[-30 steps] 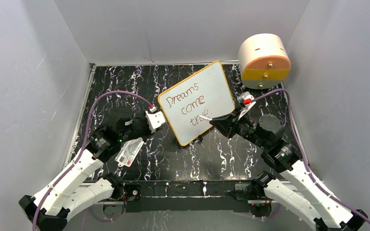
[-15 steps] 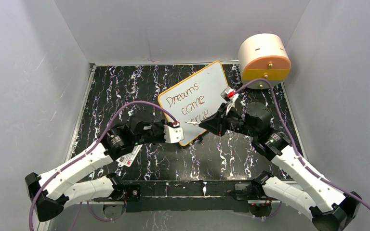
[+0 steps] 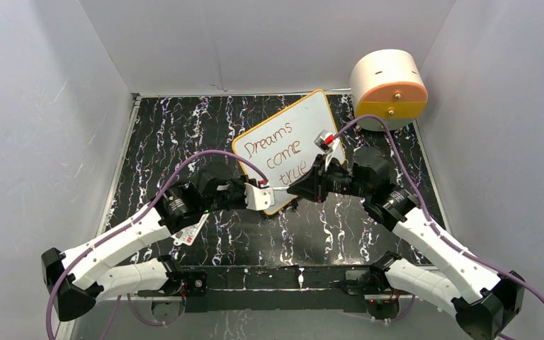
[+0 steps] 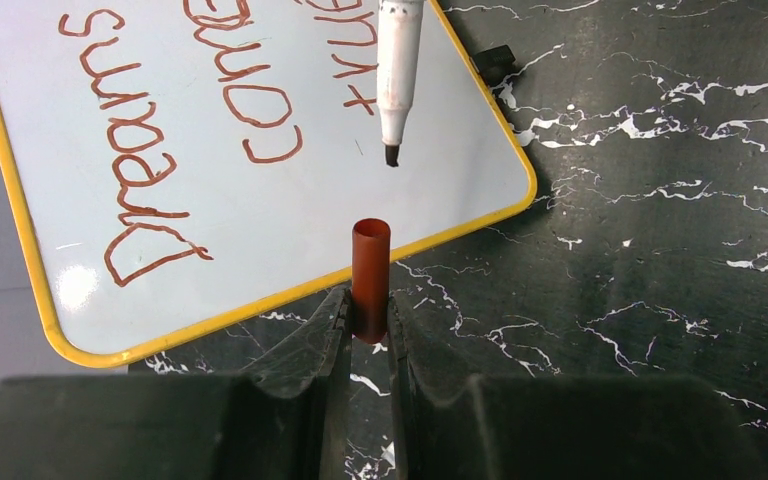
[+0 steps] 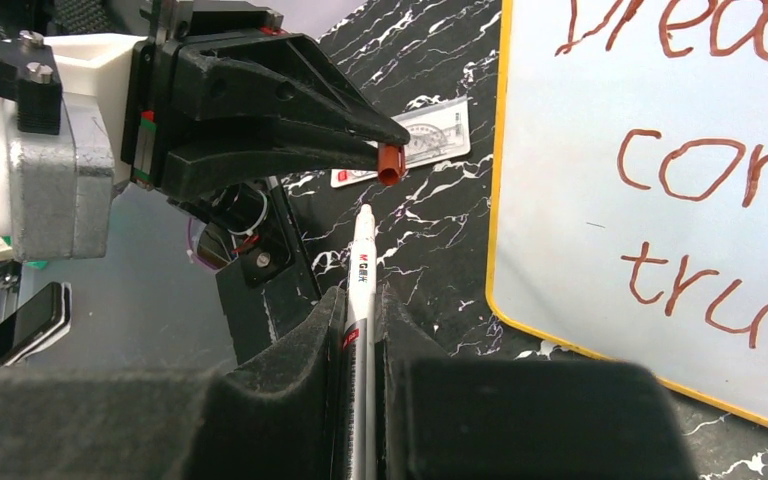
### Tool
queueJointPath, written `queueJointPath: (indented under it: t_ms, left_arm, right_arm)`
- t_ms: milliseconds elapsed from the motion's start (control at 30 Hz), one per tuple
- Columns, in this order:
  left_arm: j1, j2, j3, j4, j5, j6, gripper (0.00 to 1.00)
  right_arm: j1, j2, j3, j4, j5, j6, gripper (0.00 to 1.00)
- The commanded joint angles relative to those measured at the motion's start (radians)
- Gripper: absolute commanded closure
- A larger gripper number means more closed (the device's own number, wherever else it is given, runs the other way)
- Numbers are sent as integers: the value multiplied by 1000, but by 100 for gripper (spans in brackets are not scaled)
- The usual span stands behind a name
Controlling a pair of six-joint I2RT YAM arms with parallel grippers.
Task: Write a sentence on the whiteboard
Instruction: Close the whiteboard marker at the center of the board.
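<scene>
The whiteboard (image 3: 312, 120), yellow-framed, leans at the back middle of the mat. On it stands the sentence (image 3: 278, 151) "Dreams come true" in reddish-brown marker, in three slanted lines. In front of the board's near corner the two grippers face each other tip to tip. My left gripper (image 4: 368, 300) is shut on a reddish-brown marker cap (image 4: 370, 270), open end forward. My right gripper (image 5: 360, 300) is shut on a white marker (image 5: 362, 270). The marker's dark tip (image 4: 391, 155) points at the cap across a short gap.
A round white-and-orange drum (image 3: 388, 88) stands at the back right corner. A small white printed card (image 3: 190, 227) lies on the black marbled mat under my left arm. Purple cables arch over both wrists. Grey walls close in three sides.
Both grippers left the board's sides and came together before its near corner. The marker moved sideways and now points at the cap.
</scene>
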Motion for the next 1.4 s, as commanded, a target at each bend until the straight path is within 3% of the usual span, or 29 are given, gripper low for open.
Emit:
queueJointPath:
  t_ms: [0, 1367]
  left_arm:
    - [-6, -7, 30, 11, -5, 1, 100]
    - [-6, 1, 41, 22, 37, -10, 100]
  right_arm:
    - [-4, 2, 16, 111, -28, 8, 100]
    - [-3, 87, -24, 175, -25, 22, 100]
